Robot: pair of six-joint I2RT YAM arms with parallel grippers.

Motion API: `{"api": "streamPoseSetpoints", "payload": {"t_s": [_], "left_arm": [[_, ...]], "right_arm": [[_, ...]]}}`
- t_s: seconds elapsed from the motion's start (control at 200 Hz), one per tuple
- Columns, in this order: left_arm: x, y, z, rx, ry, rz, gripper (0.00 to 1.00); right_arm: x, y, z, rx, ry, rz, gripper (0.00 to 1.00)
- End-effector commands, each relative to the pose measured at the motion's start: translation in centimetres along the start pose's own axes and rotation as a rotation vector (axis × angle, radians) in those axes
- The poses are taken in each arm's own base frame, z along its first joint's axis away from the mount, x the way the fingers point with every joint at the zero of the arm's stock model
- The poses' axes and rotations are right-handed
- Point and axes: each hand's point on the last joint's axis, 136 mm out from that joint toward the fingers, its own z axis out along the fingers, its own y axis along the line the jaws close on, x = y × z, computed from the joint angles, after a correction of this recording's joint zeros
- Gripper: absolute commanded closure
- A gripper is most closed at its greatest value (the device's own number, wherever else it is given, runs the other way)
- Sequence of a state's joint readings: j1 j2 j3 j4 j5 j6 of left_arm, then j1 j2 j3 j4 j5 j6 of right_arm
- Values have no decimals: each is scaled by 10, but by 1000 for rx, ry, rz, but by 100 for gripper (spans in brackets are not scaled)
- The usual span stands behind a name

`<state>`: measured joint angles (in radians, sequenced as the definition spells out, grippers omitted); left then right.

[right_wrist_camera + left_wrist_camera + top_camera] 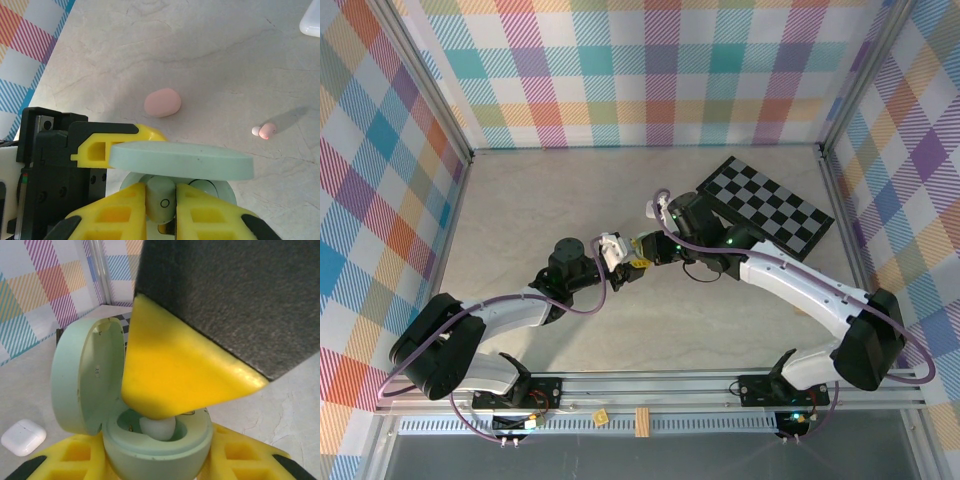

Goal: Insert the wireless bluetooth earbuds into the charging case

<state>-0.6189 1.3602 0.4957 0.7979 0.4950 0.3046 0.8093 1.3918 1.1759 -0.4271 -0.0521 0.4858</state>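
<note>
Clamping earbud [160,204]: right hand [161,193] | left hand [156,454] grips mint case [85,375] | right wrist: pink case [162,103]

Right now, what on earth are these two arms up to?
The left gripper holds a mint-green charging case with its lid open. The right gripper pinches a pale earbud and has it at the case's socket, seemingly not yet released. A pink case, a pink earbud and a white case lie on the table nearby.
</note>
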Motion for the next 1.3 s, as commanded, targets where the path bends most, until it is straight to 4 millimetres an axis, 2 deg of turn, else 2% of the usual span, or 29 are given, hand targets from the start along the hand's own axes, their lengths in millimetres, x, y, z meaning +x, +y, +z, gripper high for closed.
{"api": "streamPoseSetpoints", "payload": {"t_s": [0.0,0.125,0.325,0.415,0.635,0.725,0.87,1.0,1.125,1.295], "left_arm": [[-19,2,-3,-9,-61,50,68],[-20,3,-3,-17,-62,51,68],[-19,4,-4,-22,-60,50,68],[-20,3,-5,-22,-63,52,68],[-24,4,-6,-31,-85,48,68],[-24,2,-7,-24,-87,51,68],[-27,-5,-11,4,-98,80,68],[-29,-8,-14,13,-109,103,67],[-33,-9,-17,15,-114,101,67],[-38,-8,-18,8,-112,99,68]], "right_arm": [[-6,12,-1,-35,0,-9,82],[1,17,1,-70,38,-7,78],[10,14,-3,-63,69,-8,74],[6,12,-8,-45,44,-12,66],[-9,5,-40,17,-58,-74,56],[-16,7,-57,4,-109,-96,49],[-33,-10,-72,32,-179,-15,36],[-49,-26,-70,70,-182,62,29],[-60,-30,-60,101,-147,64,27],[-58,-30,-41,110,-56,22,23]]}}
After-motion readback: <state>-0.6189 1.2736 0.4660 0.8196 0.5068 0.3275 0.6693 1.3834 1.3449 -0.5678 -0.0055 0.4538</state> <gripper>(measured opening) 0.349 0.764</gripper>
